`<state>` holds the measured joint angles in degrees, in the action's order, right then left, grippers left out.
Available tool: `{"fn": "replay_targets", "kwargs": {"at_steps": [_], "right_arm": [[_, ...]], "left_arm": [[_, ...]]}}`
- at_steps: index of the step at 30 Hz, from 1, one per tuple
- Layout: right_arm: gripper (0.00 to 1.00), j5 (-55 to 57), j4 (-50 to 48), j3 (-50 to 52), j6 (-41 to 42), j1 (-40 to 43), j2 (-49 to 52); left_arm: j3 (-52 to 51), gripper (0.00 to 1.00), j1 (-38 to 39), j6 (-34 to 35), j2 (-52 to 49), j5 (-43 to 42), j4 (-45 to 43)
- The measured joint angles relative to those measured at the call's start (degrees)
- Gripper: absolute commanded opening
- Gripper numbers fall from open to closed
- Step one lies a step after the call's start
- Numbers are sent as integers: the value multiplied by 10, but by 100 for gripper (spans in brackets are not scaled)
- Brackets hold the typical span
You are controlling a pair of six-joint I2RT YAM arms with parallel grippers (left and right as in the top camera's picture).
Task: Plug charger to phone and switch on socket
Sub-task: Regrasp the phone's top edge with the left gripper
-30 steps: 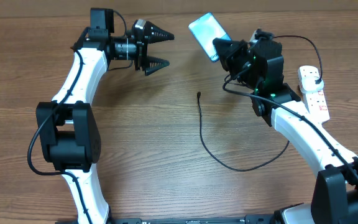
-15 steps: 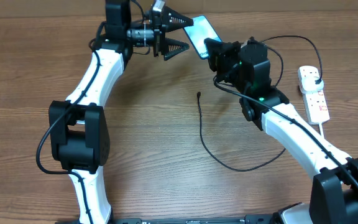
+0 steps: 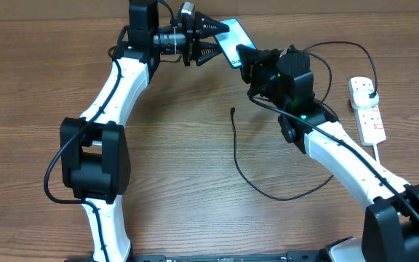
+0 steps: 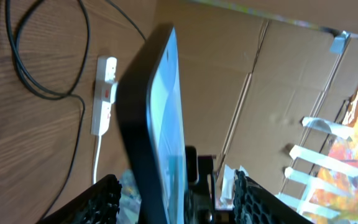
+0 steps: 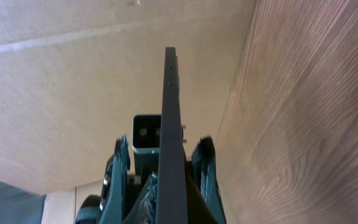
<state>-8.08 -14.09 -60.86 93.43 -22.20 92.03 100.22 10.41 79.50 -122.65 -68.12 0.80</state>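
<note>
- Your left gripper (image 3: pixel 222 38) sits at the far edge of the table (image 3: pixel 180 167), pointing right, with its jaws apart on either side of the phone's free end. In the left wrist view there is a gap on the screen side, so it is not clamped.
- Your right gripper (image 3: pixel 249 61) is closed tight on the phone (image 3: pixel 233 44) and holds it up off the table at the far middle. The right wrist view shows the phone edge-on between the two fingers (image 5: pixel 120 174).
- The phone is tilted, with its lit blue-white screen facing up and partly towards the overhead camera (any text on it is too small to read).
- The charger (image 3: pixel 237 149) lies loose on the wood near the middle, just nearer than the phone. Its small connector tip (image 3: pixel 233 110) points to the far side and touches nothing. From the tip, the cable runs towards the near side, curves right and passes under your right arm.
- The socket (image 3: pixel 366 109) lies flat at the far right, well apart from the phone, with red switches showing and a white plug (image 3: pixel 369 88) at its far end.
- You cannot tell from these views which way the switches are set.
- A cardboard wall (image 5: pixel 73 81) stands behind the table's far edge.
</note>
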Motion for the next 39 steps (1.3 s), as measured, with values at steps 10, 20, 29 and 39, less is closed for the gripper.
{"fn": "replay_targets", "kwargs": {"at_steps": [10,20,29,39], "right_arm": [[4,0,0,0,10,-14,0],[4,1,-5,0,11,-16,0],[4,2,-8,0,36,-16,0],[21,2,-8,0,26,-16,0]], "left_arm": [[0,28,0,15,0,24,0],[0,9,0,16,0,30,2],[0,4,0,33,0,30,0],[0,4,0,28,0,31,2]]}}
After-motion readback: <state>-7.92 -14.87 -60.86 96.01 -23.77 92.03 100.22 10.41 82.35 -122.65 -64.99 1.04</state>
